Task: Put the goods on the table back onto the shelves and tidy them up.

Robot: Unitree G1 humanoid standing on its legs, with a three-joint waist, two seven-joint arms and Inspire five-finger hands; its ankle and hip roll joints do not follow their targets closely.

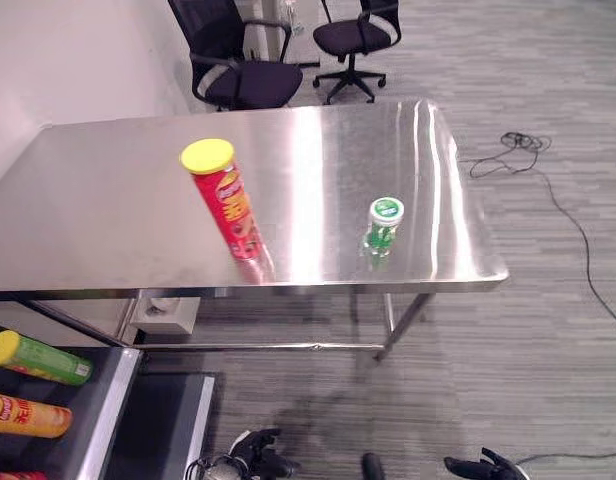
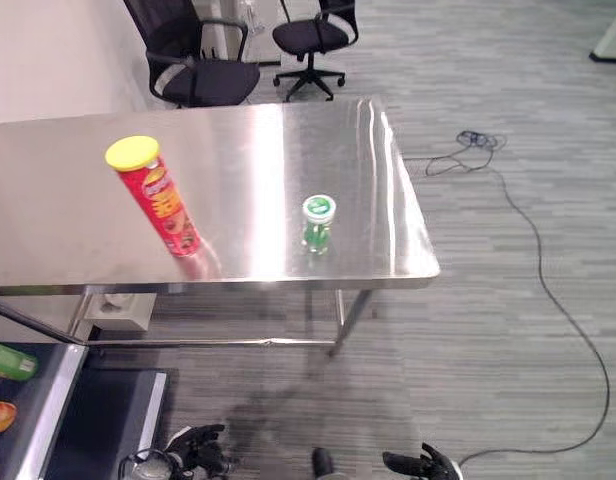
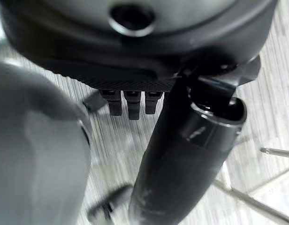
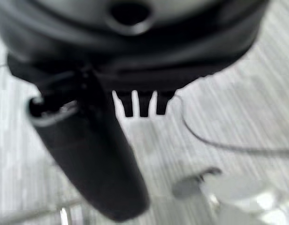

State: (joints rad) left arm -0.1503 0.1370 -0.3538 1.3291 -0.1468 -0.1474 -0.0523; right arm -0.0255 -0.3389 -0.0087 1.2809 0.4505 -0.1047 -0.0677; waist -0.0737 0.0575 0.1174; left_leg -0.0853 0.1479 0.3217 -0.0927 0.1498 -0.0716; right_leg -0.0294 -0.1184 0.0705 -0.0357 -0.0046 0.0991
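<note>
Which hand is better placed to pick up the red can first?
Probably the left hand: the red can stands on the table's left part, more on its side. The right hand hangs further right, nearer the small green bottle. Both hang low, open.

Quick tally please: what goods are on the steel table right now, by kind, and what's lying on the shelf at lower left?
Red chip tube, yellow lid, on the table: 1
Small green bottle, on the table: 1
Green tube, on the shelf: 1
Orange tube, on the shelf: 1
Red tube, on the shelf: 1
Total: 5
</note>
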